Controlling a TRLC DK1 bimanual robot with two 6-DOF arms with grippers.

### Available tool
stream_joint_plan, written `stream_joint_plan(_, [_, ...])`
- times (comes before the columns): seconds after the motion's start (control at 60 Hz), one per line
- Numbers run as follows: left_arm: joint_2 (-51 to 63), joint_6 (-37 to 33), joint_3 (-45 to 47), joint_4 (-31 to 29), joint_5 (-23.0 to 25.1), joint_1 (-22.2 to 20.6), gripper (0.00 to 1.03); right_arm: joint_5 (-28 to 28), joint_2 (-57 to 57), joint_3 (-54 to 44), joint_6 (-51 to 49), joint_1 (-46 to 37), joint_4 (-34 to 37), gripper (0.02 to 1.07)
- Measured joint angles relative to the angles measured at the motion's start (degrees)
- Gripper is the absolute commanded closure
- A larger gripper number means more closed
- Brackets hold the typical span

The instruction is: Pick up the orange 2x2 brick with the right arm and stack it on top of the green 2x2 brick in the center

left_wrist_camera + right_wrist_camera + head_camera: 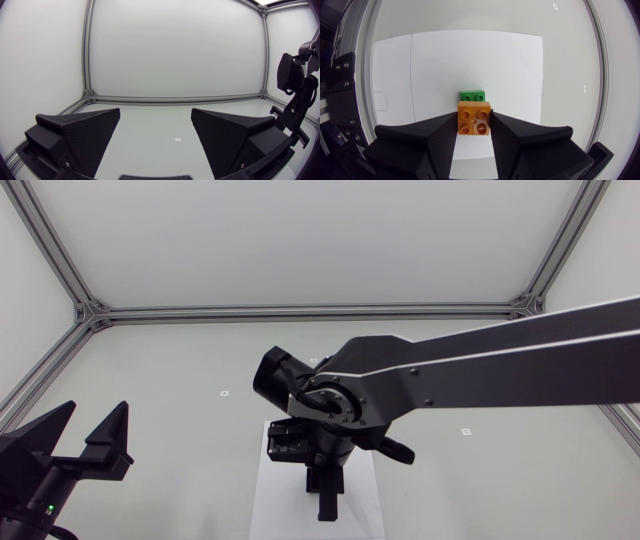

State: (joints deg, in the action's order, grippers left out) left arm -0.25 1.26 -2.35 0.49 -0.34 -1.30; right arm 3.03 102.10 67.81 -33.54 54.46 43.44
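In the right wrist view the orange 2x2 brick [474, 117] sits studs-up between the two black fingers of my right gripper [474, 121], which is shut on it from both sides. Just ahead of it, the green 2x2 brick [472, 95] rests on the white sheet [470, 60]. From the head view my right arm comes in from the right and reaches over the centre, its gripper [328, 498] pointing down over the sheet [365, 500] and hiding both bricks. My left gripper [90, 442] stands open and empty at the near left [155, 117].
Small markers dot the grey table [224, 393] [466, 431]. An aluminium frame [300, 310] runs along the table's back and sides. My right arm [295, 100] shows beside the left gripper's view.
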Motion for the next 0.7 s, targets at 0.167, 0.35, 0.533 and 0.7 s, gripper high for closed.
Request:
stream_joint_plan(0.167, [0.0, 0.0, 0.0, 0.0, 0.0, 0.0, 0.04, 0.0, 1.6, 1.0, -0.7, 0.0, 0.0, 1.0])
stream_joint_plan(0.35, [0.0, 0.0, 0.0, 0.0, 0.0, 0.0, 0.04, -0.2, 3.0, 1.7, -1.3, 0.0, 0.0, 1.0])
stream_joint_plan(0.533, [0.0, 0.0, 0.0, 0.0, 0.0, 0.0, 0.04, -0.2, 3.4, 2.0, -1.5, 0.0, 0.0, 1.0])
stream_joint_plan(0.7, [0.0, 0.0, 0.0, 0.0, 0.0, 0.0, 0.04, -0.2, 3.8, 2.3, -1.5, 0.0, 0.0, 1.0])
